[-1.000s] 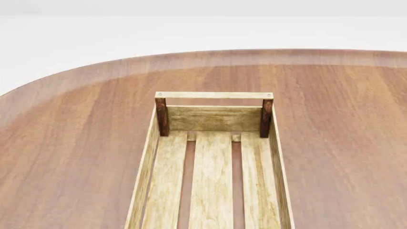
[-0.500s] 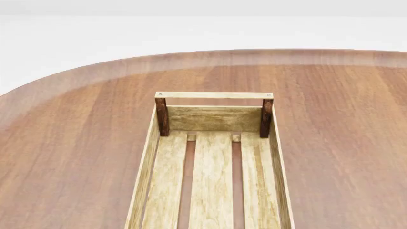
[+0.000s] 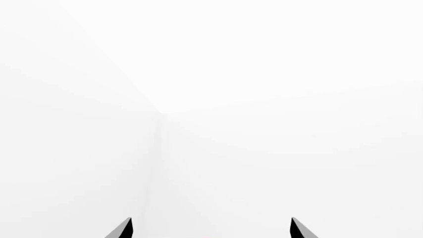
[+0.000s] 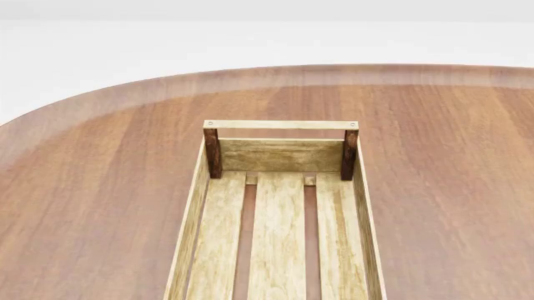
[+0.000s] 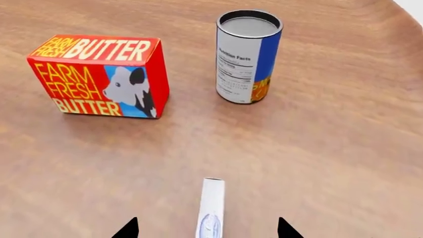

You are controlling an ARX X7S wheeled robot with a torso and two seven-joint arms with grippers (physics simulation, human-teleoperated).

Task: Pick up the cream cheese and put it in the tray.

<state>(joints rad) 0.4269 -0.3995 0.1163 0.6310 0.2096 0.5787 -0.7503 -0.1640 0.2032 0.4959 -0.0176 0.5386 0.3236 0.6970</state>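
The tray [image 4: 281, 124], a long light-wood slatted crate with dark brown corner posts, stands on the brown table in the middle of the head view; it holds nothing in the part I see. The cream cheese [image 5: 212, 208], a thin white box with a blue oval logo, shows edge-on in the right wrist view, on the table between my right fingertips without touching them. My right gripper [image 5: 207, 229] is open around it. My left gripper [image 3: 211, 229] is open and faces only blank white. Neither gripper shows in the head view.
A red-orange butter box [image 5: 99, 75] and a blue-orange can [image 5: 248, 57] stand on the table beyond the cream cheese in the right wrist view, apart from each other. The table's rounded far edge [image 4: 276, 69] lies behind the tray.
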